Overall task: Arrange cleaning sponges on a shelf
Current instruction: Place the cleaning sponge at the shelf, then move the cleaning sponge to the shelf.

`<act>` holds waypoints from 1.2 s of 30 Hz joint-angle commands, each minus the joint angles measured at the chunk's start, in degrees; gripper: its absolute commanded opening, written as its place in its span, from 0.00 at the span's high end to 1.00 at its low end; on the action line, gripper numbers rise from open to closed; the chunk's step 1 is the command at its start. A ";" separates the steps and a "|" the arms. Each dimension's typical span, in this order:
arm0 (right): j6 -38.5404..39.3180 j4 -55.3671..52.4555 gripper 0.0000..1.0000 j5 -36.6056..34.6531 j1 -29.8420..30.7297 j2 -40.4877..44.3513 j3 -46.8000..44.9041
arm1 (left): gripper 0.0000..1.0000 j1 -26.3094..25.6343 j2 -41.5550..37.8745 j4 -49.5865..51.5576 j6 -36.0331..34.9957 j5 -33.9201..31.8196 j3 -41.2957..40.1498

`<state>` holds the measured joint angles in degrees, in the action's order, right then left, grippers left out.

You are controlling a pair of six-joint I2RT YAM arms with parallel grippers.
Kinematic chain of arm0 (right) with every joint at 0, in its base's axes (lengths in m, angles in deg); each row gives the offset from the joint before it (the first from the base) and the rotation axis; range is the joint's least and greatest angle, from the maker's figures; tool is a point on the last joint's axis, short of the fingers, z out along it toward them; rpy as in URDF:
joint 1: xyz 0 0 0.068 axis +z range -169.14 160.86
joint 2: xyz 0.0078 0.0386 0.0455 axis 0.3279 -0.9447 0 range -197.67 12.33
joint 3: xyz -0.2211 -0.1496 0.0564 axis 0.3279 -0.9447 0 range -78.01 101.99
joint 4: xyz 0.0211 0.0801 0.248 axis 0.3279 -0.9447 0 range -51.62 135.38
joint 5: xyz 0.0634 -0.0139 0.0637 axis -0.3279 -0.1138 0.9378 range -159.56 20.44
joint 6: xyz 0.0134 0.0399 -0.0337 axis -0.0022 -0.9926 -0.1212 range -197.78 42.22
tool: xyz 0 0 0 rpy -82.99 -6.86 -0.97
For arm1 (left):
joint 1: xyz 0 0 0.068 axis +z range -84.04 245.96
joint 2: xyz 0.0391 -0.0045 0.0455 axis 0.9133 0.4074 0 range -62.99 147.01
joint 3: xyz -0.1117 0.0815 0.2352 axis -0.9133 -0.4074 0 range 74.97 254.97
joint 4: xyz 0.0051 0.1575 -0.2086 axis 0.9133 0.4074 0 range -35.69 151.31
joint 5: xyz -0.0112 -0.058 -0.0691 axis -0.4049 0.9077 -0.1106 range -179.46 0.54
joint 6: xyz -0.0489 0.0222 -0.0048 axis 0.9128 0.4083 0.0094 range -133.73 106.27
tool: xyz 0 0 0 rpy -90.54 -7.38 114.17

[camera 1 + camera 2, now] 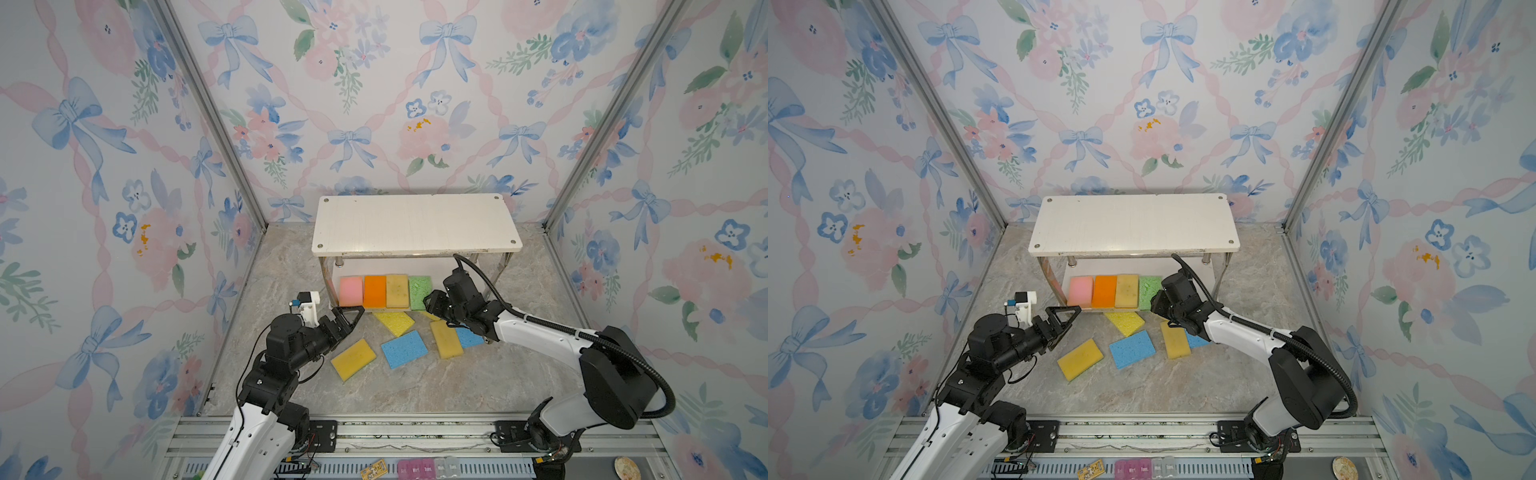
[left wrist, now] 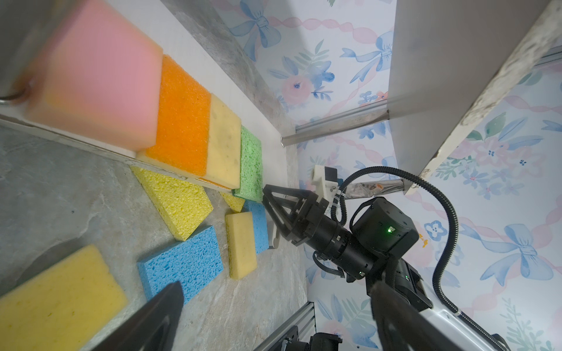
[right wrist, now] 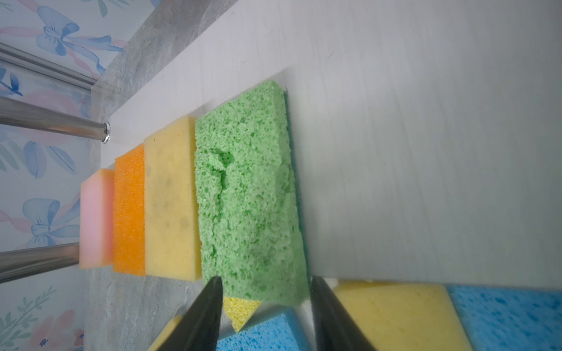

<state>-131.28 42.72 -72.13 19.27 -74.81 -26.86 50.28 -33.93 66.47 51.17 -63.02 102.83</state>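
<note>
The shelf (image 1: 415, 224) stands at the back of the table. Its lower board holds a row of cleaning sponges: pink (image 1: 350, 291), orange (image 1: 375, 291), mustard (image 1: 397, 290) and green (image 1: 419, 291). My right gripper (image 3: 264, 285) is open, its jaws straddling the near end of the green sponge (image 3: 249, 188), which lies flat on the board. My left gripper (image 1: 357, 311) hangs open and empty in front of the pink sponge. On the table lie a bright yellow sponge (image 1: 395, 322), a blue one (image 1: 404, 348), two mustard ones (image 1: 353, 358) (image 1: 445, 338) and another blue one (image 1: 469, 337).
The shelf's top board is bare, and shiny metal legs (image 1: 503, 266) stand at its corners. The right arm (image 1: 540, 328) reaches over the loose sponges. Flowered walls close in on three sides, and an aluminium rail (image 1: 415, 432) runs along the front.
</note>
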 commanded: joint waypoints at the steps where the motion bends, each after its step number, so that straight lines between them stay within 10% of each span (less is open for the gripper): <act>1: 0.03 0.58 0.44 0.80 -0.97 -1.11 2.05 | 0.02 0.48 -0.15 0.58 -0.85 0.77 -0.76; 13: -1.55 -2.50 0.20 2.53 -0.97 3.20 -0.32 | 0.02 0.95 0.42 0.58 -1.26 0.36 -1.14; 36: -5.48 -2.27 0.13 5.27 0.89 -1.02 3.67 | 0.02 1.63 -0.35 0.58 -1.36 0.76 -2.30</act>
<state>-136.30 41.13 -66.92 19.60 -74.63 -25.39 51.46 -33.71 66.67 50.91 -63.00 101.65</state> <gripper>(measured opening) 0.871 0.979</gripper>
